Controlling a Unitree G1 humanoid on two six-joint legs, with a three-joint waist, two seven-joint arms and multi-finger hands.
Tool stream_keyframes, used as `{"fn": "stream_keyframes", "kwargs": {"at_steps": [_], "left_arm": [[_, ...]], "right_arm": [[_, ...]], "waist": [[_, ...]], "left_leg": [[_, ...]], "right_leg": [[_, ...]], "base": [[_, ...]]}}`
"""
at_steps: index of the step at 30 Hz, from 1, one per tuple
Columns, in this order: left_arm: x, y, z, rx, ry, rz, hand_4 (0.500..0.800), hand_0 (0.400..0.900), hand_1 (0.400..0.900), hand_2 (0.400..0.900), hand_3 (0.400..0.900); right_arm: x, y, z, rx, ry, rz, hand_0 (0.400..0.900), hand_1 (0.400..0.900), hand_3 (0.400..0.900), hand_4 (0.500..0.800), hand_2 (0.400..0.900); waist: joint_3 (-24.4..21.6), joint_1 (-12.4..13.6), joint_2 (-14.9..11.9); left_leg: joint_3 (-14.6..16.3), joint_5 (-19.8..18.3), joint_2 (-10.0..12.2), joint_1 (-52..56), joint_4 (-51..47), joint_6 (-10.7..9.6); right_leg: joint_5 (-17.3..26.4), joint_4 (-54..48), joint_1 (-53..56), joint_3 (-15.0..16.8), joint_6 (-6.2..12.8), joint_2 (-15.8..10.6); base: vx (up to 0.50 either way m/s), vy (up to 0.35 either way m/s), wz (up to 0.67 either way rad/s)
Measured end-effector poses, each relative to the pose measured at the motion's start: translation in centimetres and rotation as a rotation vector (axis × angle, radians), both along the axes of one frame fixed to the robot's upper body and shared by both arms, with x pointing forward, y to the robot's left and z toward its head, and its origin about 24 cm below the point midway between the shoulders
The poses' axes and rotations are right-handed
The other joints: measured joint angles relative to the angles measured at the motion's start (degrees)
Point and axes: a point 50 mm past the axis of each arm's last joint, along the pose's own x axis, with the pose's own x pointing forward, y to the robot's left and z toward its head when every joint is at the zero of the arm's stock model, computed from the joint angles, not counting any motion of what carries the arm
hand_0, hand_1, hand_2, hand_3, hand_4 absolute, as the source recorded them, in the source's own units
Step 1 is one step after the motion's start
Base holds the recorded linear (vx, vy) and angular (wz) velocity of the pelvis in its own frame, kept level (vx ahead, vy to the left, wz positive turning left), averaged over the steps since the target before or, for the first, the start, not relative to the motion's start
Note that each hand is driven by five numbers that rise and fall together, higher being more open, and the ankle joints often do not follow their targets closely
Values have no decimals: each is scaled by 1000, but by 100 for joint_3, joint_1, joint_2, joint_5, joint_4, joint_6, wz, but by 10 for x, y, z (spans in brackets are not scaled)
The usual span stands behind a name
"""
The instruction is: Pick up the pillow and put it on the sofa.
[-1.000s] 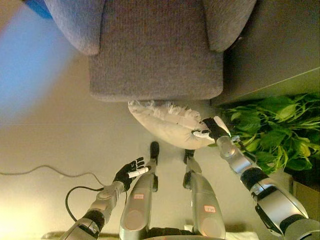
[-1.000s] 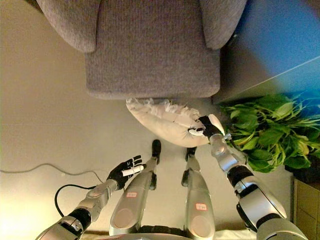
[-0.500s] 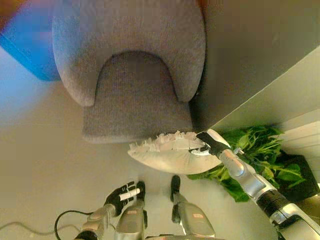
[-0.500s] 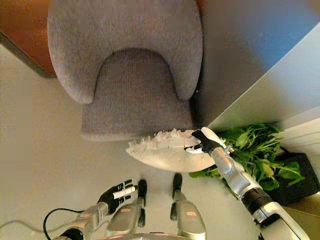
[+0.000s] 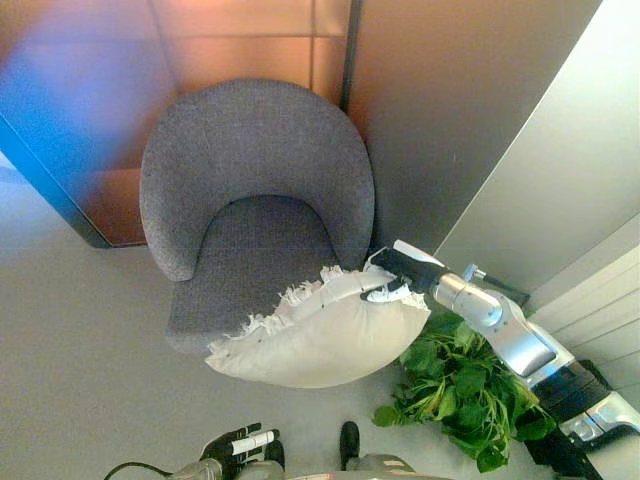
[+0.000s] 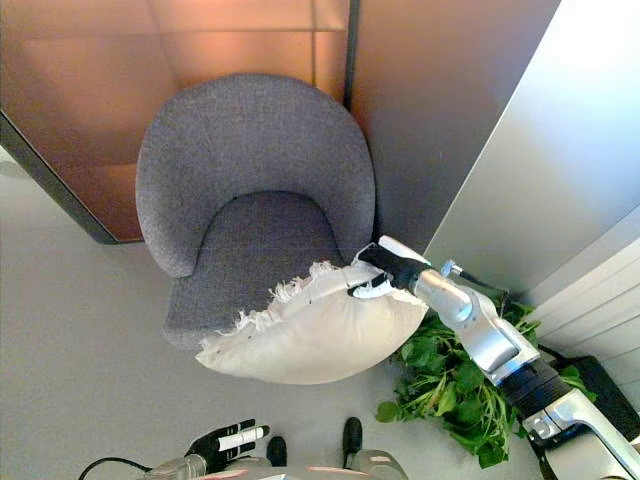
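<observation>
A white pillow (image 5: 320, 340) with a fringed edge hangs in the air in front of the grey round armchair (image 5: 255, 190), overlapping the seat's front right corner. My right hand (image 5: 395, 277) is shut on the pillow's upper right edge and holds it up. My left hand (image 5: 232, 445) is low at the bottom edge, fingers relaxed and empty. The pillow (image 6: 310, 335) and right hand (image 6: 385, 270) show the same way in the right eye view.
A leafy green plant (image 5: 465, 385) stands to the right of the chair, under my right arm. A wood-panelled wall (image 5: 250, 40) is behind the chair and a grey wall (image 5: 560, 170) to the right. Light floor (image 5: 80, 360) lies to the left.
The camera has tilted up, so the whole chair and the walls now show. My right hand has lifted the pillow higher, up to the seat's front edge. The left hand stays low.
</observation>
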Motion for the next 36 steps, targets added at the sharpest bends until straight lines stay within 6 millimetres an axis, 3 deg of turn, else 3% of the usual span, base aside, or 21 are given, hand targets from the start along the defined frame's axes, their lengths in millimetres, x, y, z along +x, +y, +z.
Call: {"fn": "stream_keyframes", "kwargs": {"at_steps": [12,16,23,24,25,31,36], "left_arm": [[-2,1,-1,2,30,2,800,900,900,900,900],[-5,1,-2,4,52,4,800,900,900,900,900],[-3,0,-2,0,65,4,800,900,900,900,900],[-3,0,-2,0,65,5,800,900,900,900,900],[-2,0,-2,-1,64,5,800,900,900,900,900],[1,-1,-1,-5,60,7,800,900,900,900,900],[2,-1,-1,-4,61,4,800,900,900,900,900]], "right_arm": [[32,26,71,29,-135,60,400,400,400,500,400],[40,31,75,12,-119,62,400,400,400,500,400],[71,29,69,-51,-49,-68,400,400,400,500,400],[78,28,68,-59,-32,-98,575,575,575,605,575],[82,24,66,-67,-21,-127,900,900,900,800,900],[94,14,60,-84,-9,-243,900,900,900,800,900],[105,12,92,-71,-123,-311,900,900,900,800,900]], "waist": [[-61,35,-30],[-223,53,-66],[-350,360,-95],[-351,339,-96],[-355,425,-96],[-385,674,-124],[-390,793,-130]], "left_leg": [[-80,15,18,148,38,-28],[-155,10,39,154,15,-39],[-238,26,74,167,49,-92],[-269,34,74,172,50,-99],[-333,35,77,163,49,-101],[-549,47,94,112,51,-135],[-703,43,88,86,54,-157]], "right_leg": [[-19,-4,188,-59,-26,0],[-52,-5,233,-137,-48,5],[-76,-6,284,-240,-72,33],[-81,-6,300,-277,-78,32],[-95,-8,326,-341,-86,28],[-179,-6,400,-558,-105,36],[-237,-5,463,-717,-109,42]], "base": [[19,0,8],[40,14,11],[58,3,10],[102,12,20],[115,11,25],[88,-11,27],[67,-7,15]]}}
